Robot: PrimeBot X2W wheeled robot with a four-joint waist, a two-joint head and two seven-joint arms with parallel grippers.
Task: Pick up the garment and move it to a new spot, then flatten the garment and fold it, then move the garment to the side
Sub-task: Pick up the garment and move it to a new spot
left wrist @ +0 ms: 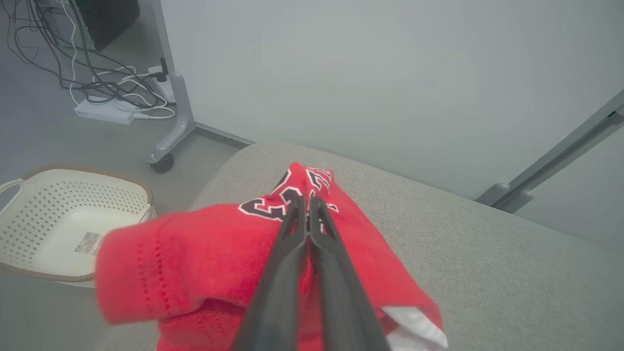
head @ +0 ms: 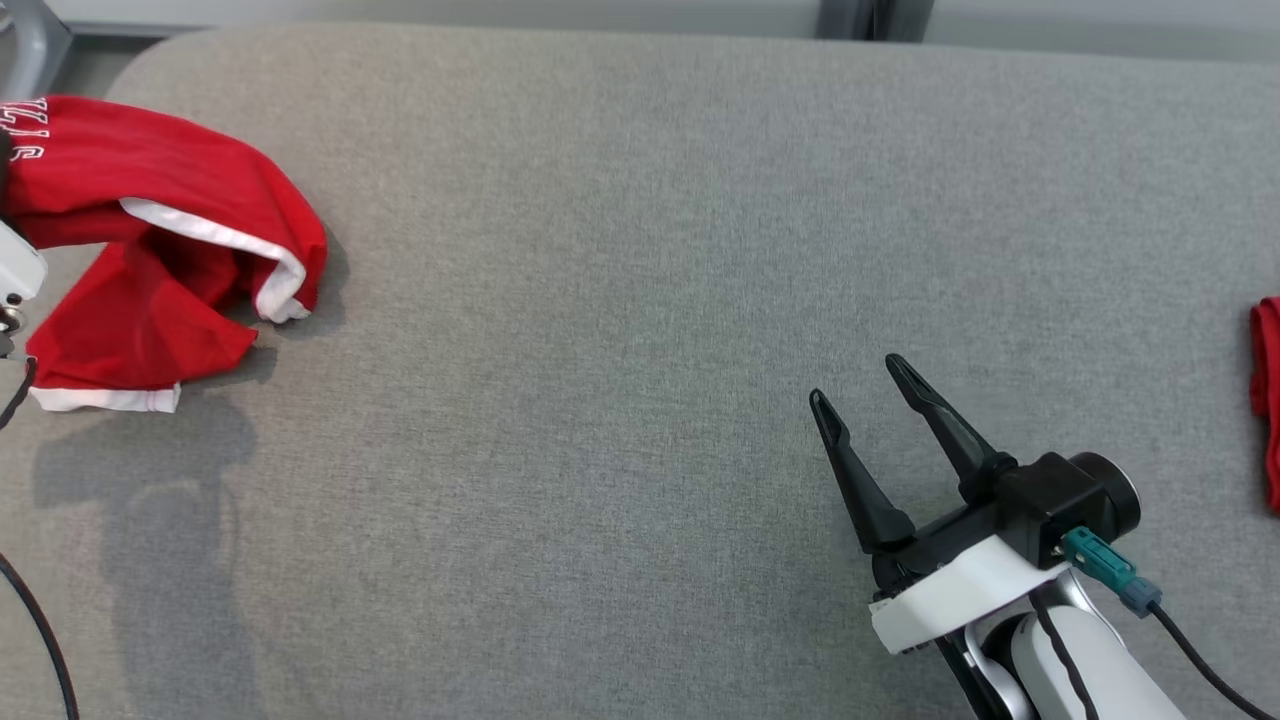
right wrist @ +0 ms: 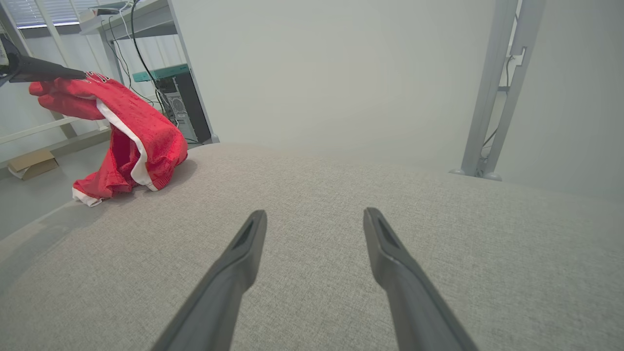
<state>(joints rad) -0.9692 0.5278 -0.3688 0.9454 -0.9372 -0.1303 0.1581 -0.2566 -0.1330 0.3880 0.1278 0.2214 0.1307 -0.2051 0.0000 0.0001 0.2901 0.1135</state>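
Grey padded bench (head: 640, 250) is seen across the head view, bare in the middle. Red garment (head: 150, 230) with white trim and black-and-white lettering is located at the bench's far-left corner. Its upper part is held up off the surface and draped in a fold, while its lower hem is rested on the bench near the edge. In the left wrist view the garment (left wrist: 204, 253) is bunched around the fingers, lettering up by the tips. A white perforated laundry basket (left wrist: 87, 171) is seen on the floor beyond the bench end, with a label lying inside it. Right claw (head: 857, 380) is held low over the bench at lower right, well apart from the garment. Its fingers are spread wide with nothing between them, as is confirmed in the right wrist view (right wrist: 314, 213). Left claw (left wrist: 307, 201) is clamped on the garment, fingers pressed together with red fabric pinched at the lettering. A second red cloth (head: 1268, 400) is cut off by the right edge of the head view.
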